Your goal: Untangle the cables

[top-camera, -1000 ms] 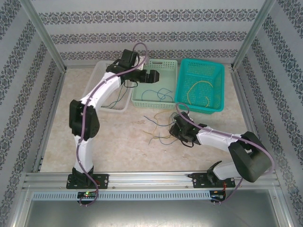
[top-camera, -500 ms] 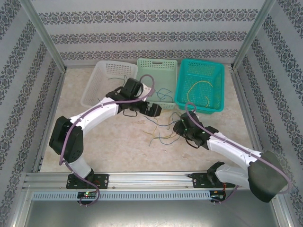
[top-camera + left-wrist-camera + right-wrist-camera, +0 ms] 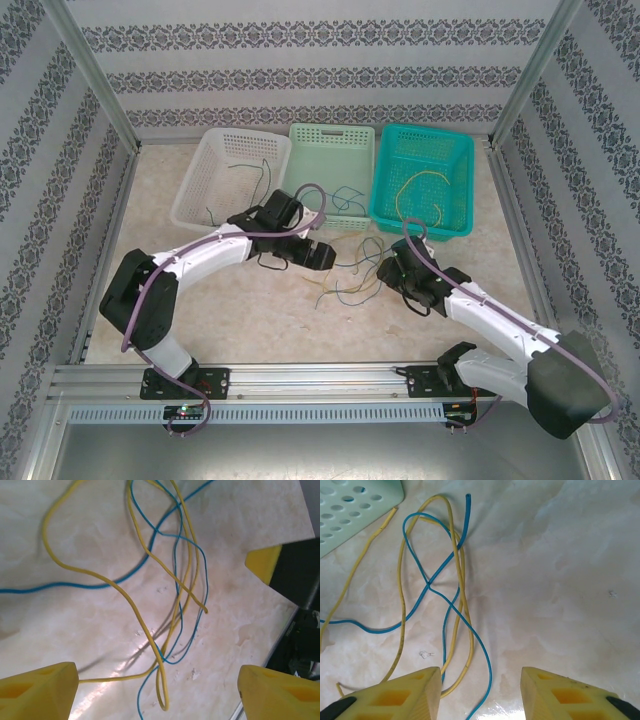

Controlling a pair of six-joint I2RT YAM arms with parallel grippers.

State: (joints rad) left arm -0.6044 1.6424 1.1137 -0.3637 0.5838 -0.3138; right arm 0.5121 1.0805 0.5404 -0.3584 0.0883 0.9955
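Note:
A loose tangle of yellow and blue cables (image 3: 348,284) lies on the marble table between the two grippers. My left gripper (image 3: 327,256) hovers at its left edge, open; in the left wrist view its gripper (image 3: 157,695) has a yellow cable (image 3: 125,597) and a blue cable (image 3: 50,586) crossing between the fingers, ungripped. My right gripper (image 3: 386,268) sits at the tangle's right. In the right wrist view, that gripper (image 3: 481,695) is open over a blue cable (image 3: 427,585) and a yellow cable (image 3: 465,610), holding nothing.
Three baskets line the back: a white basket (image 3: 200,195) with a green wire, a pale green basket (image 3: 330,135) with a blue wire, a teal basket (image 3: 460,160) with a yellow wire. The pale green basket's corner (image 3: 355,505) is close to the right gripper.
My left arm has swung down from the baskets to the tangle, and its jaws have narrowed slightly. My right gripper has opened wider and shifted a little to the right.

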